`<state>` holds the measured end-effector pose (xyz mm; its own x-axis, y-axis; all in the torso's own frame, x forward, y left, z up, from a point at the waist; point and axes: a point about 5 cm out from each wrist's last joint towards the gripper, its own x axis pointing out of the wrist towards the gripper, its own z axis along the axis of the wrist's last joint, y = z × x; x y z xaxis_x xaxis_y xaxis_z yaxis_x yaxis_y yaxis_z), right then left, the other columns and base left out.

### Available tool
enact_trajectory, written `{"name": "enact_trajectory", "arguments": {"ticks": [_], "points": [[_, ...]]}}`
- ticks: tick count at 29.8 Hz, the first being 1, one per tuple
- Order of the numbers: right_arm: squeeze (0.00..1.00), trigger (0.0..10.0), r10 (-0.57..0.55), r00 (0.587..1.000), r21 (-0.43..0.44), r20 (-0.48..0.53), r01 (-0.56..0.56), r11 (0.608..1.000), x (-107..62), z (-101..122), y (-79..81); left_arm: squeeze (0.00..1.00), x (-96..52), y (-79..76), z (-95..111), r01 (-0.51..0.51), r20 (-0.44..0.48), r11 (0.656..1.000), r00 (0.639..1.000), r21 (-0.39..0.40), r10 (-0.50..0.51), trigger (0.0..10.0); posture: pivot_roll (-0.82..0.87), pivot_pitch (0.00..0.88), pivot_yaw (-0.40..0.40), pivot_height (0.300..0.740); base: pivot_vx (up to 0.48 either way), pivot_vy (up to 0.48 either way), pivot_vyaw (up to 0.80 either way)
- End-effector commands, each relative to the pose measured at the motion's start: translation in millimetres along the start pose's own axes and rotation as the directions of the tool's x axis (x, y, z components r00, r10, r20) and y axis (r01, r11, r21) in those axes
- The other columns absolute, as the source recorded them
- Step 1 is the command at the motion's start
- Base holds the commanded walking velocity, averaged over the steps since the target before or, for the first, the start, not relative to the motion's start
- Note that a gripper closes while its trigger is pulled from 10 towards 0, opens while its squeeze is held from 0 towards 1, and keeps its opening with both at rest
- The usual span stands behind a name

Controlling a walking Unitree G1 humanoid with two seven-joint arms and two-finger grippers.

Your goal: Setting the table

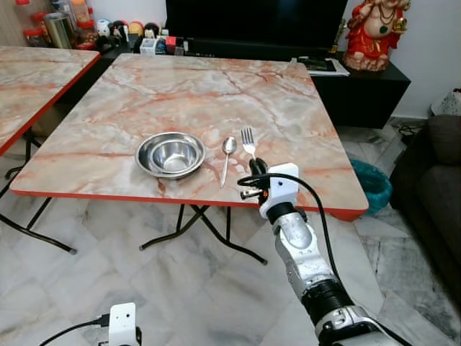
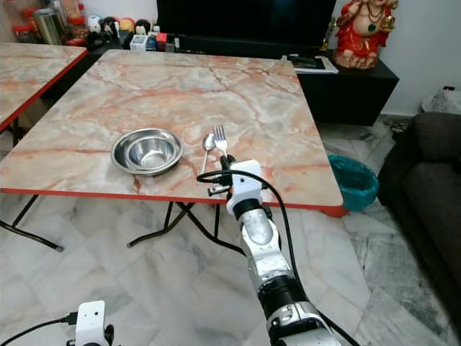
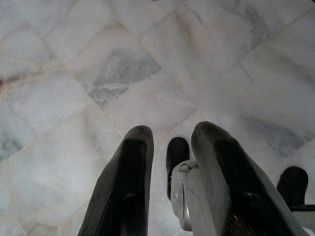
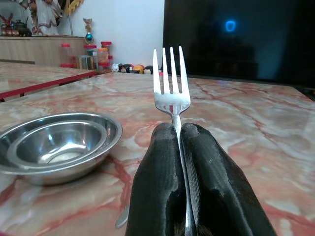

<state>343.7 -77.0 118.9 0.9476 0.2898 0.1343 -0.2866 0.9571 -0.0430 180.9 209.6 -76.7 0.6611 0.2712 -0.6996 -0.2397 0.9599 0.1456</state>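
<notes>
Right hand [image 1: 253, 167] pinching a silver metal fork [image 1: 248, 141] over the marble-patterned, red-edged desk [image 1: 187, 94].
A steel spoon [image 1: 227, 155] lies just left of that hand, nested steel bowls [image 1: 170, 154] further left; the left hand [image 3: 172, 182], fingers spread, hangs above the marble floor [image 3: 123, 73].

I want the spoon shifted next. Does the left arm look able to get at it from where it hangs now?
Probably not as it stands. The left gripper hangs low, pointing at the floor, well below the table. The spoon lies beyond the table's near edge, beside the fork that the right gripper holds.
</notes>
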Motion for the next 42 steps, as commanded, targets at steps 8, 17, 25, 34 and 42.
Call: {"name": "enact_trajectory", "arguments": {"ticks": [8, 17, 25, 34, 42], "points": [[0.0, 10.0, -0.01, 1.0, 0.002, -0.007, 0.01, 1.0, 1.8, 1.3, -2.4, 0.0, -0.7, 0.2, -2.8, -0.004, -0.012, 1.0, 1.0, -0.007, 0.004, 10.0, 0.08, 0.099, -0.059, 0.715, 0.341, 0.0, 0.0], [0.0, 10.0, -0.014, 1.0, -0.002, -0.015, 0.014, 1.0, 1.3, -0.1, -2.6, 0.0, -0.8, -0.1, -3.3, -0.001, -0.014, 1.0, 1.0, -0.005, 0.001, 10.0, 0.07, 0.098, -0.059, 0.715, 0.34, 0.0, 0.0], [0.0, 10.0, -0.022, 1.0, -0.004, -0.022, 0.022, 1.0, 1.5, -0.6, -3.7, 0.0, -0.7, -0.9, -2.6, 0.001, -0.012, 1.0, 1.0, -0.006, -0.001, 10.0, 0.07, 0.098, -0.061, 0.715, 0.342, 0.0, 0.0], [0.0, 10.0, -0.033, 0.997, -0.025, -0.066, 0.032, 0.999, 0.9, -5.3, -2.8, 0.0, -1.0, -2.7, -3.7, 0.009, -0.017, 1.0, 1.0, -0.01, -0.009, 10.0, 0.07, 0.1, -0.066, 0.715, 0.19, 0.0, 0.0], [0.0, 10.0, -0.135, 0.95, 0.066, -0.282, 0.159, 0.985, -5.5, -28.9, -1.1, 0.0, -2.6, -5.4, -7.9, 0.012, -0.03, 1.0, 0.999, -0.01, -0.012, 10.0, 0.06, 0.107, -0.075, 0.715, 0.0, 0.0, 0.0]]}}
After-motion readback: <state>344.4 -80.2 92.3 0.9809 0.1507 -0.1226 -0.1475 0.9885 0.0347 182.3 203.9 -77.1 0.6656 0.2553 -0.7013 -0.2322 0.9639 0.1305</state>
